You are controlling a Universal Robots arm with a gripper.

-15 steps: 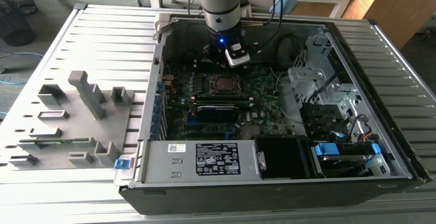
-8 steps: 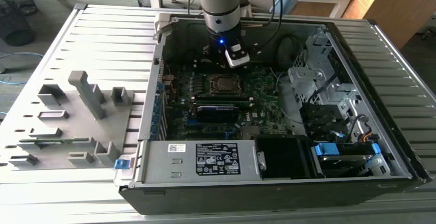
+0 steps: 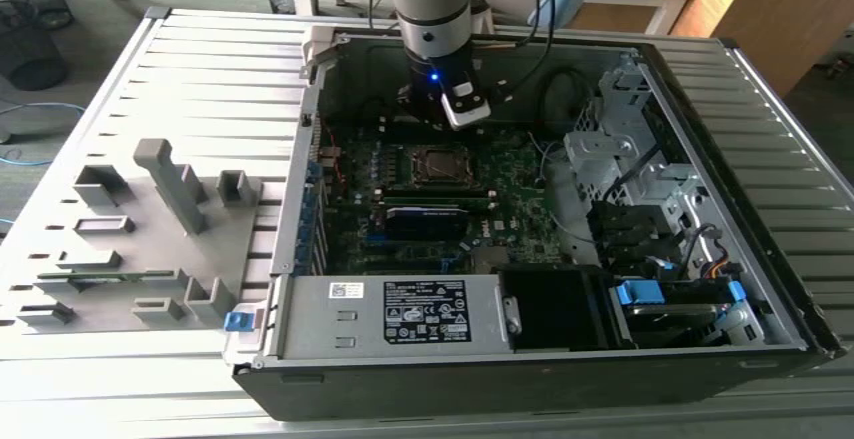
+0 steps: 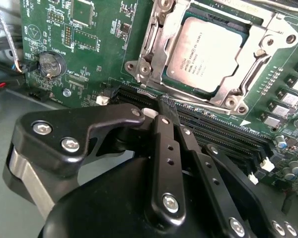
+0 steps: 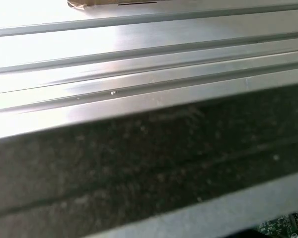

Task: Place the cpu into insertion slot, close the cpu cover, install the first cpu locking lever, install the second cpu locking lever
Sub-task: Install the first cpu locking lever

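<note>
While the robot arm reaches down into an open computer case [image 3: 747, 289], its gripper [image 4: 165, 111] hangs just above the green circuit board [image 4: 89, 64], a short way off from the processor socket. In the second wrist view the black fingers [image 4: 165, 148] sit pressed together with no gap between their tips, and nothing is held in them.

Just beyond the fingertips lies the cpu [image 4: 208, 52], a flat square chip with a dull silver top. It already rests in its slot. Around it sits the cpu cover [image 4: 248, 82], a thin silvery metal frame whose square window shows the chip's top. The frame looks lowered over the chip, though whether it is fully flat is hard to judge. A thin metal locking lever [image 4: 151, 47] runs along the side of the socket nearest the gripper tips.

Judging from this, the chip placing looks done and the work now concerns the frame and its levers. To do this well, the closed tips should press on a lever's bent end, not on the chip or the board, pushing steadily down and sideways so the wire hooks under its catch.

Seen from the exterior view, the arm stands over the far part of the case, and the socket [image 3: 437, 164] lies just in front of the gripper.
</note>
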